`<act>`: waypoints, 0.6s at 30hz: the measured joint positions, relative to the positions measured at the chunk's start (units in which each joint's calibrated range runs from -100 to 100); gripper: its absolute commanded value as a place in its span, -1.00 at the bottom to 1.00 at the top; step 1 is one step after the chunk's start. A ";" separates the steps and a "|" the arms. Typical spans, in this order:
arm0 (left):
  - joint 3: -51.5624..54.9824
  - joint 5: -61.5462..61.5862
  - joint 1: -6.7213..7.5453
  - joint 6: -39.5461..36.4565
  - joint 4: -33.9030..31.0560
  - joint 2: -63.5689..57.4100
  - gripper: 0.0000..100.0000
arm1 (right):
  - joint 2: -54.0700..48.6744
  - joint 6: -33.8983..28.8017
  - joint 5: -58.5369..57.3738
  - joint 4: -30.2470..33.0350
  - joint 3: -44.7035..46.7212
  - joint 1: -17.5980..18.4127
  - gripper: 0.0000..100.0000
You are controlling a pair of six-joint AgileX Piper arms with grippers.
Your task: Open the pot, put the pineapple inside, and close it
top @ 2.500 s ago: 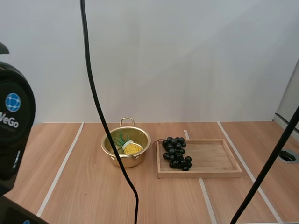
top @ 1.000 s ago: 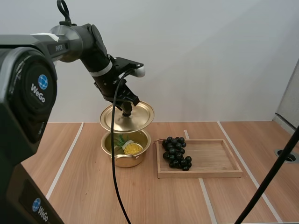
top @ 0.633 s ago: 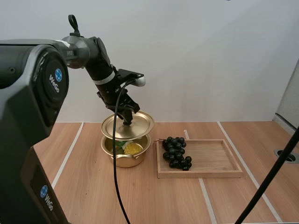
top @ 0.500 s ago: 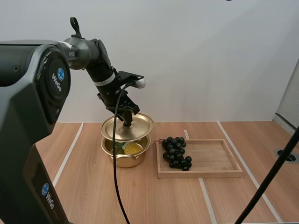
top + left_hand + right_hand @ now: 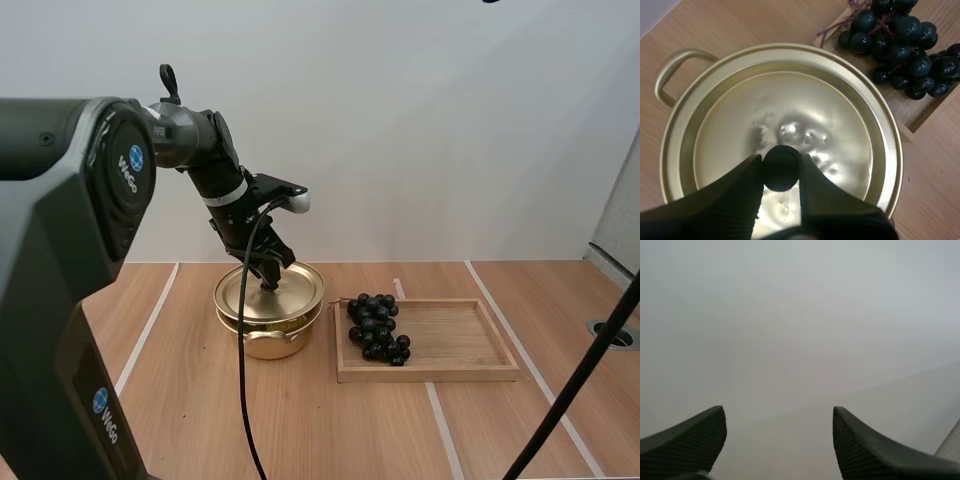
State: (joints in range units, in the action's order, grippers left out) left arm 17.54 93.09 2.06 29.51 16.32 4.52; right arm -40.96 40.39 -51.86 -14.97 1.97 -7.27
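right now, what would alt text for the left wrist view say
My left fingers pinch the black knob of the gold lid, which covers the gold pot. A bunch of dark grapes lies on a wooden tray beside the pot.

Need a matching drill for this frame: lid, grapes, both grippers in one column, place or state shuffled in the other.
1. lid
2. grapes
3. left gripper
4. right gripper

A. open, holding nothing
B. on the wooden tray
C. covering the pot
D. shut on the lid's knob

Pairs: 1-C, 2-B, 3-D, 4-A
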 measured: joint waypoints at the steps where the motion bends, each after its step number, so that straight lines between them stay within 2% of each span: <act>1: 0.26 -0.92 0.00 0.13 0.00 0.12 -1.00 | 0.00 0.00 0.00 0.00 0.00 0.00 1.00; 18: 0.51 -5.06 0.00 0.24 -1.34 1.80 -1.00 | 0.00 0.00 0.00 0.00 0.00 0.00 1.00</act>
State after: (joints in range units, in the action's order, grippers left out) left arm 18.05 88.03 2.06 29.75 14.98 6.32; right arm -40.96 40.39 -51.86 -14.97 1.97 -7.27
